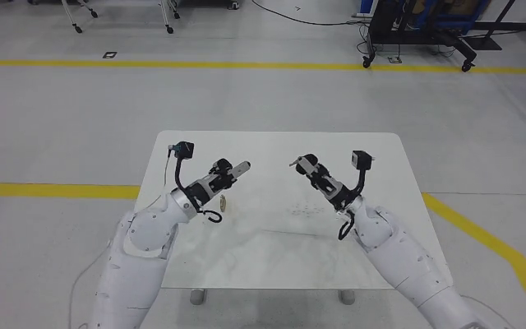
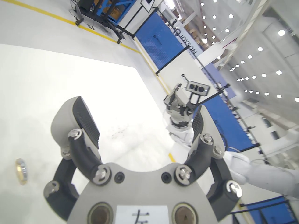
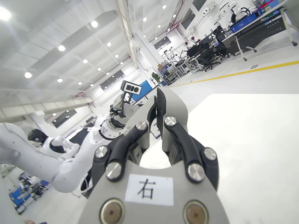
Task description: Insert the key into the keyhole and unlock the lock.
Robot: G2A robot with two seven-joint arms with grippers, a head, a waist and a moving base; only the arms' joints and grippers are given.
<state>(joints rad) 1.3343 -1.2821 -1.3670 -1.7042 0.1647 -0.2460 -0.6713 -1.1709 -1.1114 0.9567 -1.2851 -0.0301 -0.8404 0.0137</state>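
A small brass lock [image 1: 223,204] lies on the white table [image 1: 271,255], just beside my left forearm; in the left wrist view the lock [image 2: 21,171] sits well to the left of the fingers. My left gripper [image 1: 244,167] [image 2: 140,108] hangs above the table with its jaws wide open and nothing between them. Facing it across a gap, my right gripper [image 1: 297,161] [image 3: 157,94] is shut, and a thin sliver that looks like the key [image 1: 292,164] pokes out of its tip. The key is hidden between the pads in the right wrist view.
Faint scuff marks [image 1: 302,211] lie on the table between the arms. Beyond the table's far edge runs a yellow floor line [image 1: 246,64], with a wheeled rack [image 1: 419,33] at the back right.
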